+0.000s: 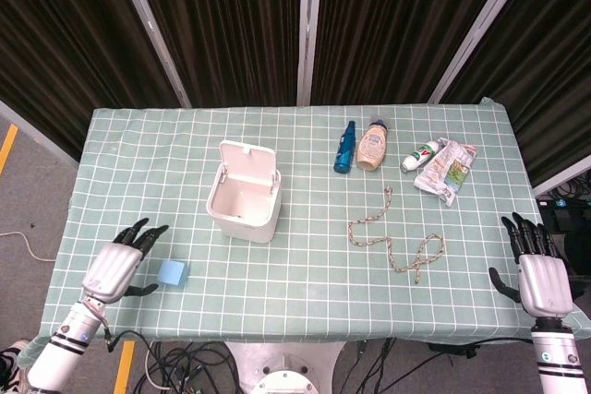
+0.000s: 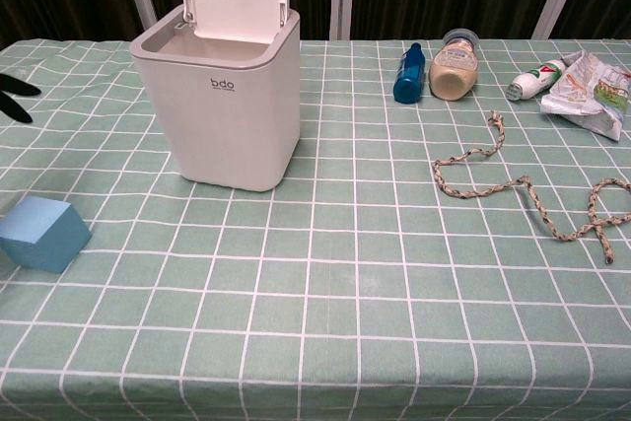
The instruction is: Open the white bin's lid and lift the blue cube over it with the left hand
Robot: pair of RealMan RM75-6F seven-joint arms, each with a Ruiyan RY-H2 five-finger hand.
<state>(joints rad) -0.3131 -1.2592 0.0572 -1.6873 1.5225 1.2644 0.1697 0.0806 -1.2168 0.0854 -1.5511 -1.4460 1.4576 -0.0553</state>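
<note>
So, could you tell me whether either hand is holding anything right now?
Neither. The left hand hangs open beside the blue cube, not touching it; the right hand is open and empty.

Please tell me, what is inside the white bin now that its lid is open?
From the head view, the white bin shows only bare pale inner walls and bottom; nothing lies in it. Its lid stands upright at the back. The near wall covers a small part of the inside.
</note>
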